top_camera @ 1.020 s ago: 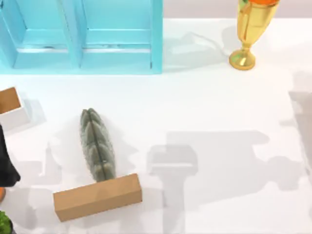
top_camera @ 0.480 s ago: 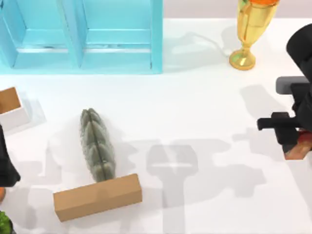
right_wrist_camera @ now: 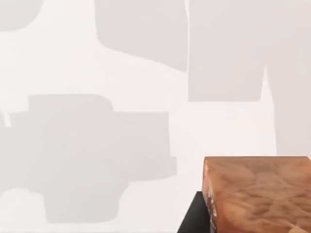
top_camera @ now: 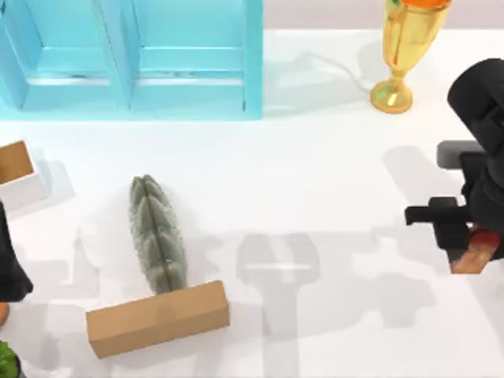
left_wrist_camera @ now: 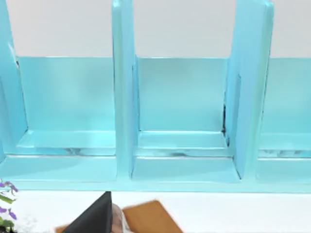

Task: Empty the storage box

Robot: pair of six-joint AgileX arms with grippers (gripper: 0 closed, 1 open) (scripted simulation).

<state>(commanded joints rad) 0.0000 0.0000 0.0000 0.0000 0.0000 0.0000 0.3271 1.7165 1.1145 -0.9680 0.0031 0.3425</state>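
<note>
Brown block (top_camera: 475, 258) clamped between right gripper (top_camera: 465, 250) fingers, above table's right side.

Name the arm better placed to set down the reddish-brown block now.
Right. Its end effector at the table's right edge already carries the reddish-brown block, above bare white table. The left arm sits parked at the left edge.

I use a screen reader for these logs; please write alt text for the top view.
The right gripper holds a reddish-brown block above the white table's right side. A grey-green cactus lies beside a brown box, below a blue storage box and gold trophy.
</note>
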